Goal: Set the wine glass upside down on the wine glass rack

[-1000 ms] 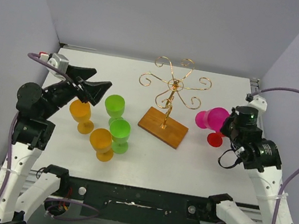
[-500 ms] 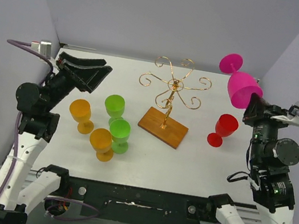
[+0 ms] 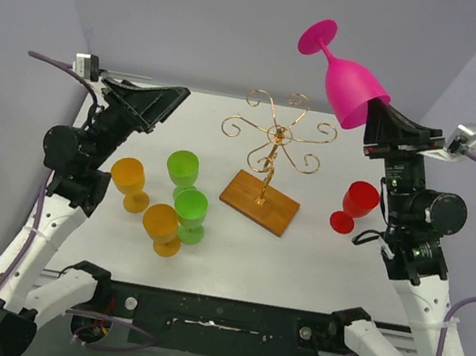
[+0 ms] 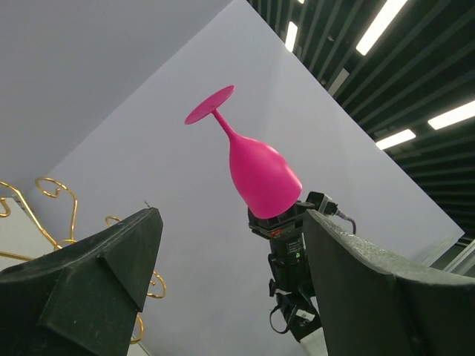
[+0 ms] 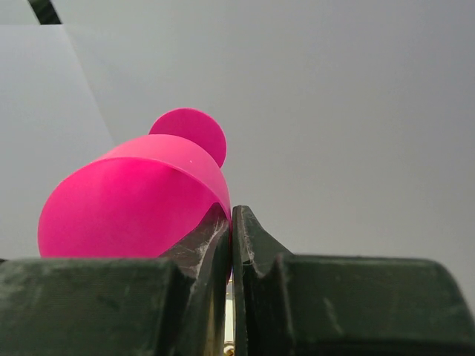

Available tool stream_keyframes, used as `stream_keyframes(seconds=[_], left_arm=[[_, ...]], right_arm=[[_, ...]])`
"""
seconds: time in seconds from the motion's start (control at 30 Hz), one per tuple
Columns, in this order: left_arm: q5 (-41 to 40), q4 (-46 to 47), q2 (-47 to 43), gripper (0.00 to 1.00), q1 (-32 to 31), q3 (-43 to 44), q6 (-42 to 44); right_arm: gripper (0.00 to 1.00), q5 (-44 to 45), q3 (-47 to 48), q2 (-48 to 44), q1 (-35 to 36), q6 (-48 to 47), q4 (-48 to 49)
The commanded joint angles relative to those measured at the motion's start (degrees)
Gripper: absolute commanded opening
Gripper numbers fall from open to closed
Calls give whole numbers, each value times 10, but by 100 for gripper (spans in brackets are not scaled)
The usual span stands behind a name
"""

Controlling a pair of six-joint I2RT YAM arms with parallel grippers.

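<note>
the white table (image 3: 325, 258) filled the middle of the top view, with an arm rising at either side of it. the right gripper (image 3: 373, 119) was raised high at the upper right, its jaws pinched narrow on the rim of the pink wine glass (image 3: 352, 83). the right wrist view showed the two fingers (image 5: 256, 245) nearly meeting across the bowl wall. the left gripper (image 3: 171, 100) hung at the upper left with its jaws spread wide and nothing between them.

the wine glass rack (image 3: 270, 161) stood centre frame on its wooden base, its curled gold arms fanning out from the post. the glass was in the air above and to the right of it, touching no wire. its bowl mouth was at the jaws and its foot uppermost, so it already looked inverted. its long axis slanted from the jaws up toward the upper left, leaning over the rack's right-hand arms.

the right arm alone carried it, and the left was well apart, across the rack. the next move probably called for carrying it leftward, still high, so the left gripper could take it.

smaller glasses stood on the table: two orange (image 3: 127, 179) and two green (image 3: 182, 168) at lower left, and one red (image 3: 358, 204) just right of the rack.
</note>
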Motion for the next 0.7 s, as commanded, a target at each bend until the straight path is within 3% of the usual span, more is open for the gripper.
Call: stream_keyframes(seconds=[0.0,0.13,0.33,0.67], left_arm=[[-65,24,8,75,-53,38,-2],[-124,32,21,74,-118,38,12],[-123,58,58,71,-159,65,34],[-198,65,32,62,-181,32,50]], right_arm=[[0,-33,-7,27,40,56,142],[0,17,-14,50,117,26,175],[0,116,-22,88,260,-67,235],[0,168,-15,150,358,-129,279]])
